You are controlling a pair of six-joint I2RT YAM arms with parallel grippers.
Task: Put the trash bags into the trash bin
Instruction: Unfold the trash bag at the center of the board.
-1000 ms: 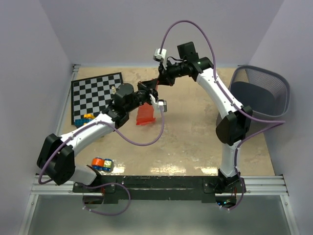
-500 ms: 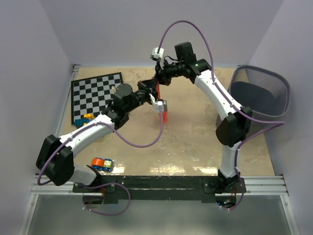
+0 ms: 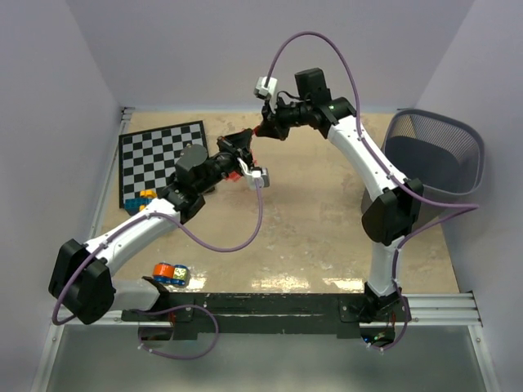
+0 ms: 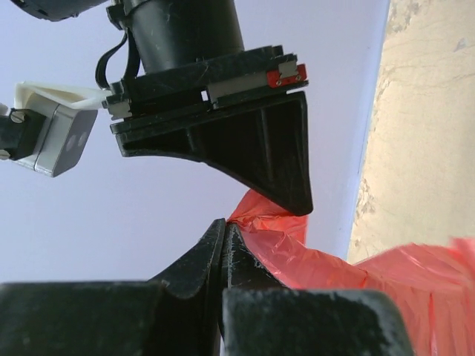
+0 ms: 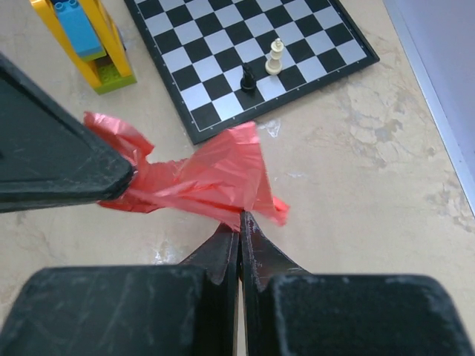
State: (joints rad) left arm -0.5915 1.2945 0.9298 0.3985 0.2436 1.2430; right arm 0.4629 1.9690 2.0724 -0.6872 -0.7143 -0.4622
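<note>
From above, my left end effector (image 3: 245, 139) and right end effector (image 3: 261, 131) hide most of the trash bag (image 3: 235, 173).

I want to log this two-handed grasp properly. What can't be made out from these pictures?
- Trash bag: top view, mostly hidden between left gripper and right gripper; left wrist view cuts it at the edges.
- Trash bin: absent from both wrist views; dark inside hides any contents.
- Coloured items, top view: too small to name.
- Block tower: right wrist view, cut off by top edge.
</note>
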